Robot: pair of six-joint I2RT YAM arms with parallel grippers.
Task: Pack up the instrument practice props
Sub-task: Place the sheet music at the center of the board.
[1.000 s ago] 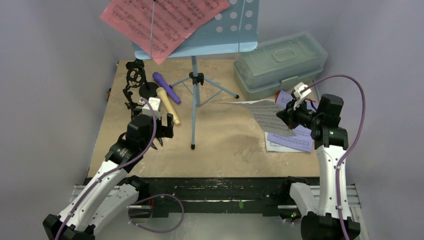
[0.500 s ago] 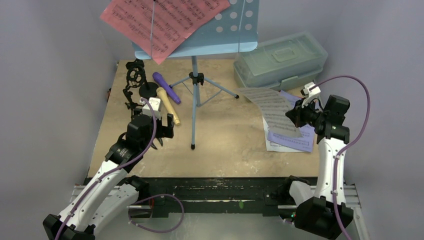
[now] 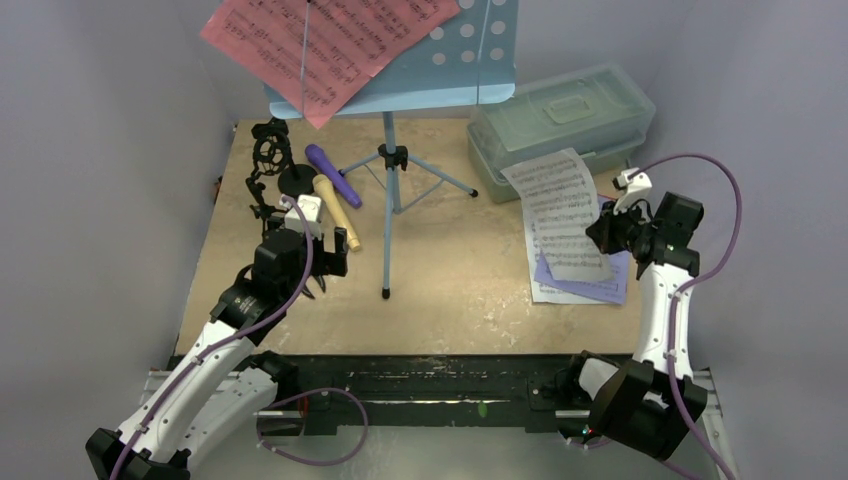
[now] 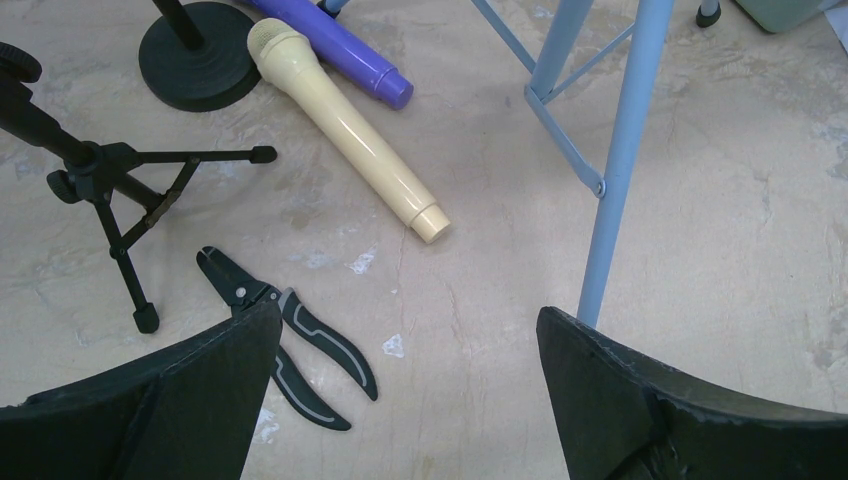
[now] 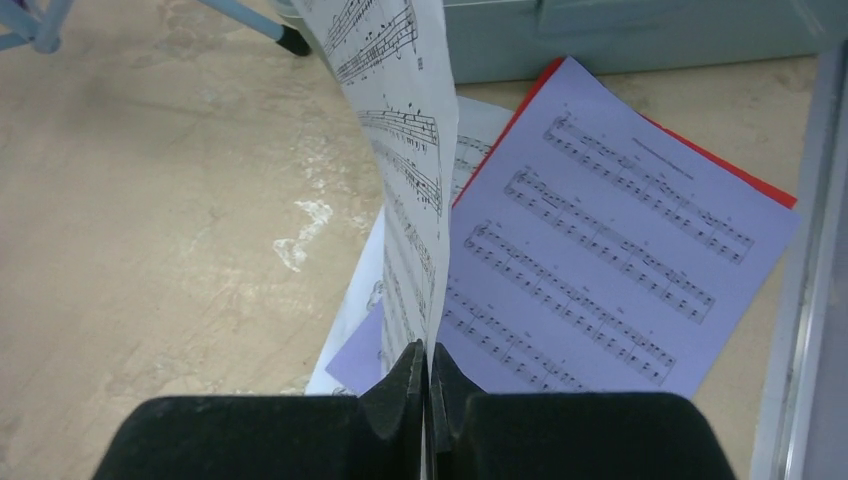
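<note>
- The right hand (image 5: 425, 400) is pinched shut on the lower edge of a white sheet-music page (image 5: 405, 150), which curls up and away from it.
- Just below and ahead of that hand, a lavender page (image 5: 600, 250) lies flat on the tabletop (image 5: 150, 200), with the lidded box (image 3: 560, 120) beyond.
- The left hand (image 4: 405, 315) gapes wide and holds nothing.
- Ahead of it lie the tan microphone (image 4: 345, 130) and the purple microphone (image 4: 330, 45).
- The round-base holder (image 4: 200, 65) and tripod holder (image 4: 110, 180) stand ahead to its left.
- The music rack (image 4: 620, 160) has a leg ahead to the right.
- Black cutters (image 4: 290, 335) lie by its left finger.
</note>
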